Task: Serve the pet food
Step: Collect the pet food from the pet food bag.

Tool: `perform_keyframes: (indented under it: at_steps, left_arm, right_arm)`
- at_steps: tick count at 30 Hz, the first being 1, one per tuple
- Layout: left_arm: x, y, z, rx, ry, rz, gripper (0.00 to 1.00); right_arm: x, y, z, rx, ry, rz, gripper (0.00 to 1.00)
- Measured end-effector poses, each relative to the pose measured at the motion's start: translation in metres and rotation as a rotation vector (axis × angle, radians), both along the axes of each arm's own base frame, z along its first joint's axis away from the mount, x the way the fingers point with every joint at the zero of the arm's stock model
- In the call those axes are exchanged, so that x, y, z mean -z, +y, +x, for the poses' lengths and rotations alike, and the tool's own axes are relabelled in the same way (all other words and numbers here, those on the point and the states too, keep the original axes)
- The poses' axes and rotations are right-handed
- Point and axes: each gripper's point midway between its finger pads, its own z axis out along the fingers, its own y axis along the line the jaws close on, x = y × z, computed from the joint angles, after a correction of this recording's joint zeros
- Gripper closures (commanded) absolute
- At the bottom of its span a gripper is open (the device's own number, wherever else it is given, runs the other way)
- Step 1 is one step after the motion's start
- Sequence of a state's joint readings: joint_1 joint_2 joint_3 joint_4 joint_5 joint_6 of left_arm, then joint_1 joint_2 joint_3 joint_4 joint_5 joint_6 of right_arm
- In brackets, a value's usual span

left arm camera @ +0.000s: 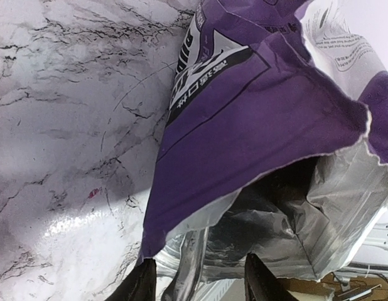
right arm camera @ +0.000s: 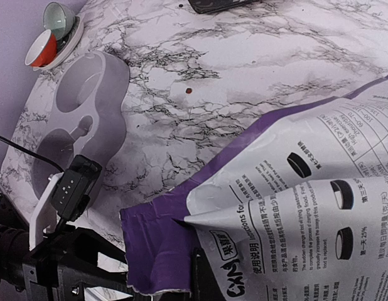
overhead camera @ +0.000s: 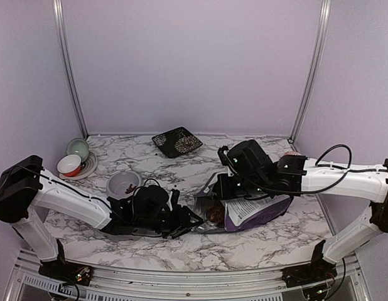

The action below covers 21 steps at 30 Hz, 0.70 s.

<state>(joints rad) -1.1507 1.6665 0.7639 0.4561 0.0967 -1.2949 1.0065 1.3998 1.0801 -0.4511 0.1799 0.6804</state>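
- the left gripper (left arm camera: 199, 263) lies low near the middle of the near edge, its tips at the bag's open mouth; its fingers (left arm camera: 142, 285) stand partly apart with a silvery strip between them, and i cannot tell whether they grip it.
- by the left edge of the marble surface (overhead camera: 181, 169), near the far left corner, a pale green cup (overhead camera: 77, 148) and a red-and-white cup (overhead camera: 70, 165) sit tilted on a saucer (overhead camera: 87, 168).
- just right of them is a grey double bowl (overhead camera: 123, 184); a few pellets lie in its far compartment, while the near one is partly hidden by the left arm.
- a dark patterned plate (overhead camera: 177, 141) rests at the far edge, about midway along.
- the pet food (overhead camera: 214, 214) shows as a reddish-brown heap in the bag's mouth, right of the middle, toward the near edge.
- one stray pellet (right arm camera: 189, 90) lies on bare marble between bowl and bag.
- the purple-and-white bag (overhead camera: 257, 210) lies on its side, mouth facing left and foil lining showing.
- the right gripper (overhead camera: 224, 190) is closed tight, pinching the bag's upper edge at the mouth.
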Motion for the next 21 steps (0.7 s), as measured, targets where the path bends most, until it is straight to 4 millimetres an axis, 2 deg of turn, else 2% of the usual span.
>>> perform_keyframes:
  at_steps: [12, 21]
  left_arm:
    - [0.002, -0.008, 0.008, -0.093, 0.091, -0.090, 0.61]
    - [-0.002, -0.007, 0.015, -0.172, 0.132, -0.129, 0.62]
  right_arm:
    - [0.000, 0.000, 0.000, -0.003, -0.003, -0.001, 1.00]
    - [-0.001, 0.001, 0.000, -0.008, -0.009, -0.002, 1.00]
